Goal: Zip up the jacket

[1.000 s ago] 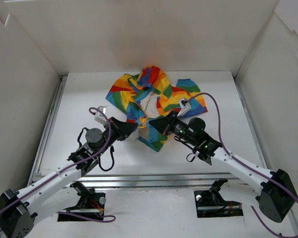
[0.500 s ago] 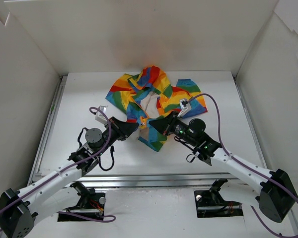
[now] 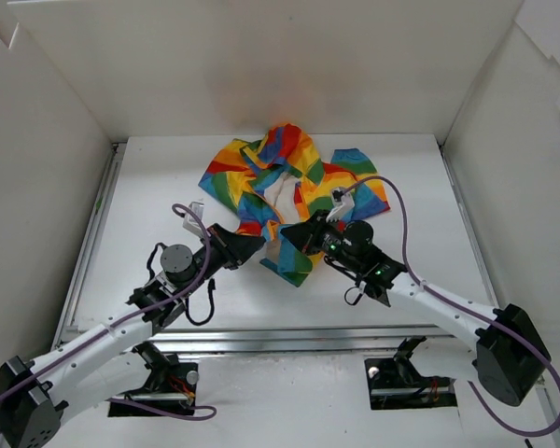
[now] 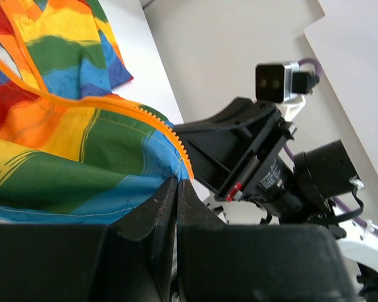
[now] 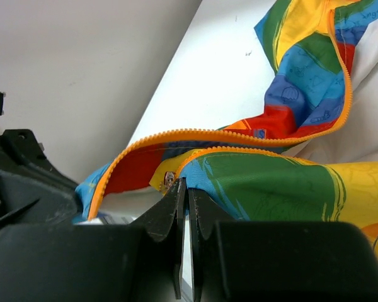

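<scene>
The rainbow-striped jacket [image 3: 280, 182] lies crumpled and open at the table's middle back, with its white lining [image 3: 282, 194] showing. My left gripper [image 3: 259, 245] is shut on the blue bottom corner of one front panel [image 4: 63, 145], beside its orange zipper teeth [image 4: 170, 135]. My right gripper [image 3: 286, 239] is shut on the bottom corner of the other panel [image 5: 283, 182], next to a small metal piece [image 5: 169, 179] at the end of the orange zipper teeth [image 5: 239, 135]. Both grippers face each other at the jacket's near hem, a few centimetres apart.
White walls [image 3: 261, 65] enclose the table at the back and both sides. A metal rail [image 3: 89, 233] runs along the left edge. The right gripper's black body [image 4: 252, 157] fills the space just beyond my left fingertips.
The right gripper has dropped slightly and turned a little. The left gripper has edged slightly right. Both stay shut on the fabric.
</scene>
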`<state>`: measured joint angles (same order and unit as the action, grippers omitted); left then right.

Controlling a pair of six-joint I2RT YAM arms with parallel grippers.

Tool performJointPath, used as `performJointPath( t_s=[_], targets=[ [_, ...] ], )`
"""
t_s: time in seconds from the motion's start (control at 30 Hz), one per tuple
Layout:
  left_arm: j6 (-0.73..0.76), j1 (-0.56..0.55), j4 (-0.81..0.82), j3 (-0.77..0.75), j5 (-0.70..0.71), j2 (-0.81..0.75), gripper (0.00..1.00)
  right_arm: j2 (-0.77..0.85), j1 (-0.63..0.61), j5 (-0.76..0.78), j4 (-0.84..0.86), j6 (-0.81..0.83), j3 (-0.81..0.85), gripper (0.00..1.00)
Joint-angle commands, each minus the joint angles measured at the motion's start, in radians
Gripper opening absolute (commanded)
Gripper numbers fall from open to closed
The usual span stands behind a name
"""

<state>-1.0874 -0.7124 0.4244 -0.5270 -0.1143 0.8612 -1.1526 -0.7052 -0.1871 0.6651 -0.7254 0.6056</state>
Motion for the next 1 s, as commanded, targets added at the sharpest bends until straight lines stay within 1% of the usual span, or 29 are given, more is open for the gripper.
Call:
performJointPath(
  t_s=[0.0, 0.1, 0.2, 0.37, 0.5, 0.73, 0.77, 0.83, 0.97],
  targets=[
    [-0.012, -0.016, 0.073, -0.037, -0.071, 0.015, 0.00, -0.013, 0.007, 0.025, 0.109, 0.026, 0.066, 0.00],
    [-0.014, -0.016, 0.051, -0.038, -0.068, 0.010, 0.00, 0.005, 0.013, 0.011, 0.146, 0.020, 0.054, 0.00],
    [0.015, -0.016, 0.008, -0.031, -0.007, -0.045, 0.00, 0.053, 0.015, -0.001, 0.171, 0.006, 0.022, 0.00],
    [0.049, -0.016, -0.064, -0.045, 0.082, -0.106, 0.00, 0.128, 0.021, 0.000, 0.150, -0.003, -0.023, 0.00],
    [0.053, -0.005, -0.061, -0.048, 0.143, -0.108, 0.00, 0.155, 0.023, -0.031, 0.143, -0.019, -0.032, 0.00],
    [0.063, 0.016, 0.016, -0.070, 0.125, -0.041, 0.00, 0.169, 0.026, -0.072, 0.142, -0.034, -0.027, 0.00],
    [0.064, 0.016, 0.023, -0.071, 0.092, -0.033, 0.00, 0.166, 0.023, -0.077, 0.146, -0.037, -0.027, 0.00],
    [0.060, 0.016, 0.046, -0.073, 0.081, -0.011, 0.00, 0.163, 0.023, -0.083, 0.160, -0.045, -0.029, 0.00],
    [0.055, 0.016, 0.080, -0.061, 0.065, -0.005, 0.00, 0.146, 0.023, -0.089, 0.168, -0.048, -0.029, 0.00]
  ],
)
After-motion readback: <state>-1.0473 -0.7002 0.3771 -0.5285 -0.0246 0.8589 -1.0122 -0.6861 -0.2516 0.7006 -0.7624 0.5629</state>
